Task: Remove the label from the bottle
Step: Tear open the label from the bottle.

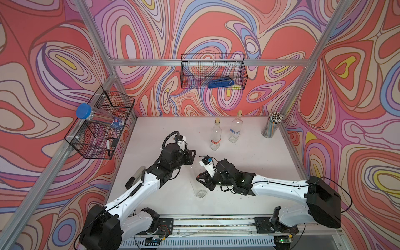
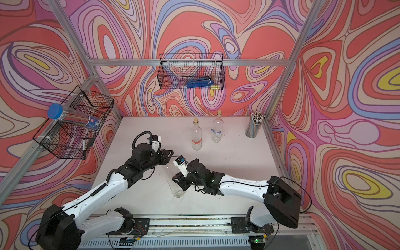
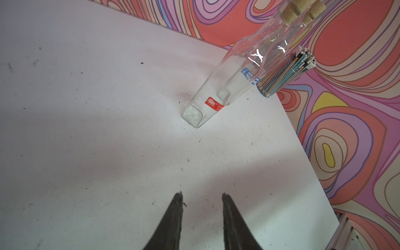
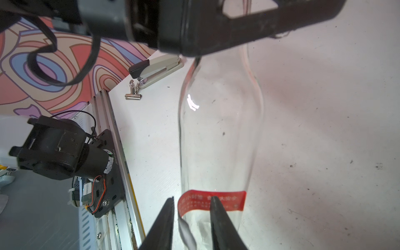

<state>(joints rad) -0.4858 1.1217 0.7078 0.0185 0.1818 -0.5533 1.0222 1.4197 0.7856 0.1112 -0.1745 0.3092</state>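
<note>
Toward 6 o'clock on the surface [image 1: 249, 173], the clear bottle [image 1: 198, 184] stands on its base. At its 12 o'clock the left gripper [image 3: 202, 193] is clamped on the neck. From 3 o'clock the right gripper [image 4: 192, 198] stands narrow, fingers either side of the peeled end of the red label [image 4: 227, 200], a gap between them

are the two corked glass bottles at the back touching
Apart. In both top views bare white table shows between the red-labelled clear glass bottle and the blue-labelled clear glass bottle.
</note>
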